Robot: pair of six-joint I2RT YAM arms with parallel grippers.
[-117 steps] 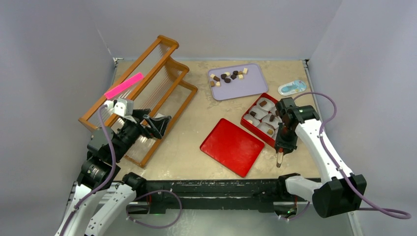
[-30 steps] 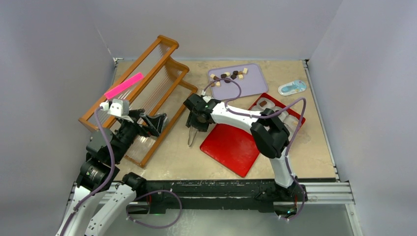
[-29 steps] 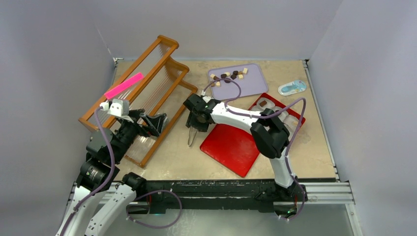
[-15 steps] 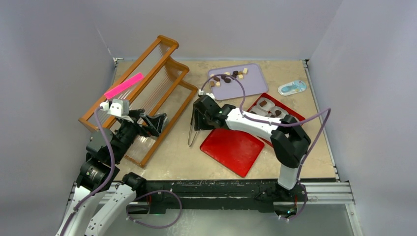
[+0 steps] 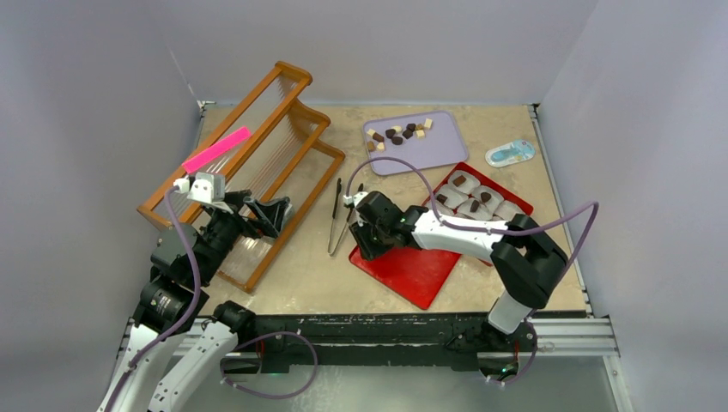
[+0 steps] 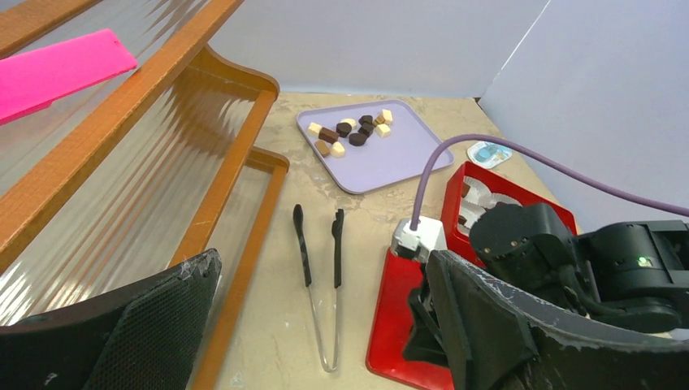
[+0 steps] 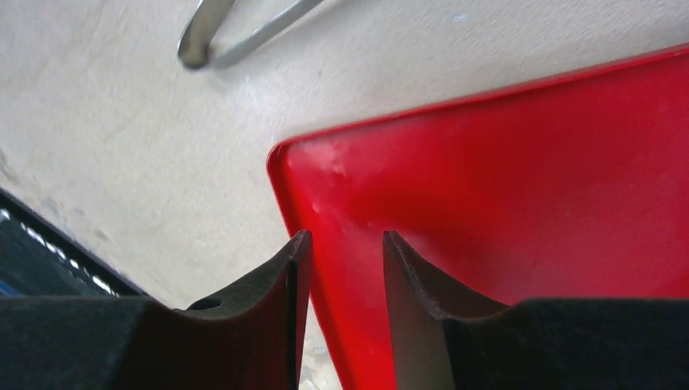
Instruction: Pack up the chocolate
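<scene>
Mostly, the chocolate (image 5: 397, 133) lies loose as a scatter of dark, brown and cream pieces on a lavender tray (image 5: 429, 154) toward the far side of the table (image 5: 309, 266); a few more pieces sit in white cups (image 5: 470, 209) inside an open red box (image 5: 518, 196) to the right of the tray and nearer; just in front of the box a flat red lid (image 5: 403, 262) rests on the table; the right gripper (image 5: 364, 247) hovers low over the lid's near-left corner, its fingers (image 7: 296, 276) parted by a narrow gap with nothing between them; just left of the lid a pair of metal tongs (image 5: 339, 225) with black tips lies flat, tips pointing away, touching neither the lid nor either arm; farther left stands a tall wooden rack (image 5: 257, 146) with clear ribbed panels, a bright pink strip (image 5: 215, 149) resting on top of it; the left gripper (image 5: 266, 215) is raised beside the rack's near end, its jaws spread wide and holding nothing; a small blue-and-white object (image 5: 510, 153) sits near the far right edge, too small to identify.
</scene>
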